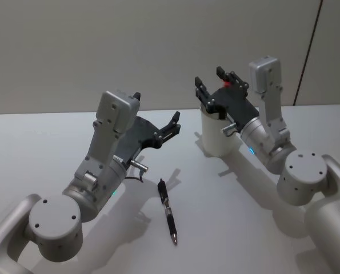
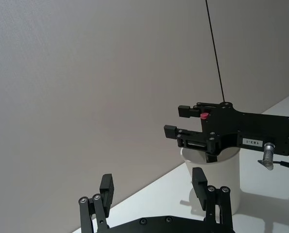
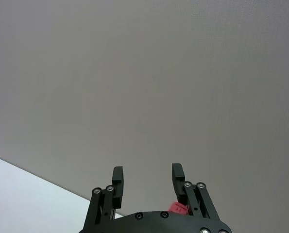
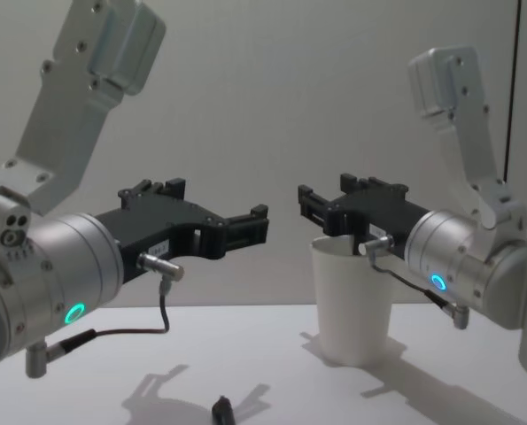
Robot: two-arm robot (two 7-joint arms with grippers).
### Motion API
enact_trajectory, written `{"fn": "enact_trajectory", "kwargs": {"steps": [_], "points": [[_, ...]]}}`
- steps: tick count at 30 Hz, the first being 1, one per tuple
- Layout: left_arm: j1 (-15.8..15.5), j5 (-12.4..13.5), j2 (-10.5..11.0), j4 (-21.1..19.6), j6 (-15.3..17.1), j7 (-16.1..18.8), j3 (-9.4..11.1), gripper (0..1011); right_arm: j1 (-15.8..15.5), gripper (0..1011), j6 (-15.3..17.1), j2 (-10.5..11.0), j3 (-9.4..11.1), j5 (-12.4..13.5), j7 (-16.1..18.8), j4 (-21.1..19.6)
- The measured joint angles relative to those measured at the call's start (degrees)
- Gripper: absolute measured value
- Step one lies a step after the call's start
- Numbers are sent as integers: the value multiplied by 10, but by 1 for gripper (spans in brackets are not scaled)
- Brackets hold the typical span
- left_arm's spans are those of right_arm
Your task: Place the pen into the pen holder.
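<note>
The pen (image 1: 168,210), black and slim, lies flat on the white table between the two arms; its end (image 4: 220,409) peeks in at the chest view's lower edge. The pen holder (image 1: 215,136) (image 4: 352,301) (image 2: 217,180), a white paper cup, stands upright farther back on the right. My right gripper (image 1: 211,80) (image 4: 321,199) (image 2: 177,120) (image 3: 147,174) hovers open just above the cup's rim, a red-topped pen still between its fingers. My left gripper (image 1: 156,109) (image 4: 250,221) (image 2: 153,187) is open and raised off the table, left of the cup and behind the pen.
The white table (image 1: 55,137) runs back to a plain grey wall (image 1: 130,45). A thin dark vertical line (image 2: 214,48) runs down the wall behind the cup. Both arms' grey forearms (image 1: 307,177) rise from the near corners.
</note>
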Motion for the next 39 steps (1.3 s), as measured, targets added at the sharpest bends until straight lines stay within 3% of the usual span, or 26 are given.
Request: {"fn": "enact_trajectory", "kwargs": {"steps": [3, 14, 29, 39], "points": [[0, 0, 0, 0, 0, 0, 0, 1001, 0, 707, 0, 0, 0, 0, 0, 0], [0, 0, 0, 0, 0, 0, 0, 1001, -1, 992, 0, 0, 0, 1, 0, 0], [0, 0, 0, 0, 0, 0, 0, 1001, -18, 1002, -28, 11, 5, 0, -5, -43], [0, 0, 0, 0, 0, 0, 0, 1001, -43, 1002, -51, 34, 23, -2, -13, -118]]}}
